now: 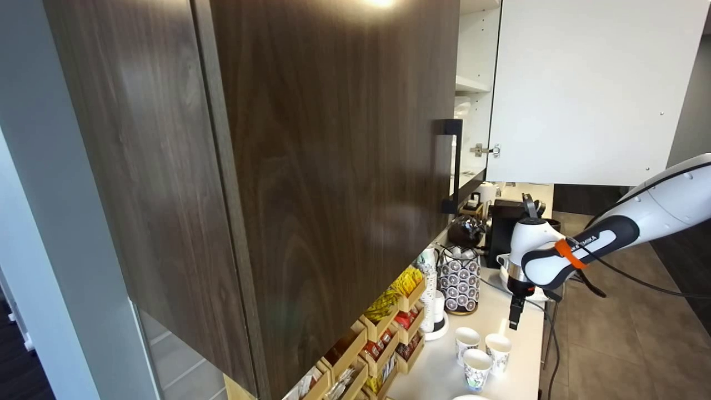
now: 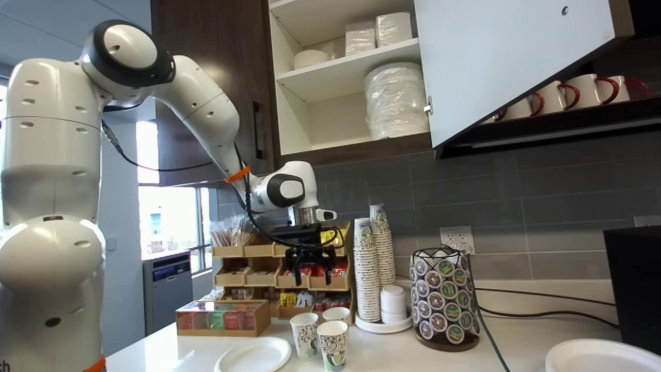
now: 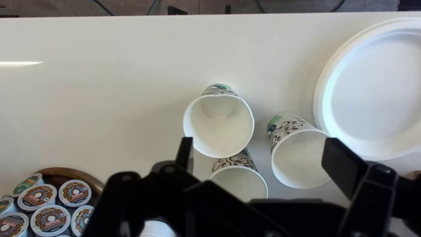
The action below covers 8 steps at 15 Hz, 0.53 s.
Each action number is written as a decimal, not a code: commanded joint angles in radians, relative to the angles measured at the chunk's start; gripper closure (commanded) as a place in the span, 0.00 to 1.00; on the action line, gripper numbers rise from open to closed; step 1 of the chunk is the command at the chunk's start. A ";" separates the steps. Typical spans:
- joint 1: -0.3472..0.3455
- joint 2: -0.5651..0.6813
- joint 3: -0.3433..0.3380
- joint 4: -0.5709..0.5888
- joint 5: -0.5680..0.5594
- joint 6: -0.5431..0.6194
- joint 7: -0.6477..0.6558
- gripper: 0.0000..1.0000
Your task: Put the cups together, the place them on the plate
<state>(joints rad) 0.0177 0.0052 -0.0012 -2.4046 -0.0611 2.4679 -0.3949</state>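
Three white paper cups with a dark scroll print stand upright and separate on the counter. In the wrist view they are a left cup (image 3: 218,126), a right cup (image 3: 301,159) and a lower cup (image 3: 240,181) partly hidden by the gripper. They also show in both exterior views, for example the front cup (image 2: 333,342) and a cup (image 1: 498,355). The white round plate (image 3: 378,95) lies beside the right cup; it shows in an exterior view (image 2: 255,355). My gripper (image 3: 259,141) is open and empty above the cups, fingers pointing down, also seen in an exterior view (image 2: 313,281).
Tall cup stacks (image 2: 366,274) stand behind the cups, with a coffee-pod holder (image 2: 445,299) beside them. Wooden snack bins (image 2: 261,279) and a tea box (image 2: 223,319) stand behind the plate. An open cabinet door (image 2: 506,57) hangs above. More plates (image 2: 601,356) lie at the side.
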 commanded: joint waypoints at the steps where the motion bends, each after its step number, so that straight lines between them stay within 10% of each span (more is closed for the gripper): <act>1: -0.004 0.000 0.004 0.001 0.000 -0.002 0.000 0.00; 8: -0.004 0.121 0.034 -0.016 0.074 0.180 -0.043 0.00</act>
<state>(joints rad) 0.0188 0.0638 0.0191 -2.4158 -0.0297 2.5775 -0.4104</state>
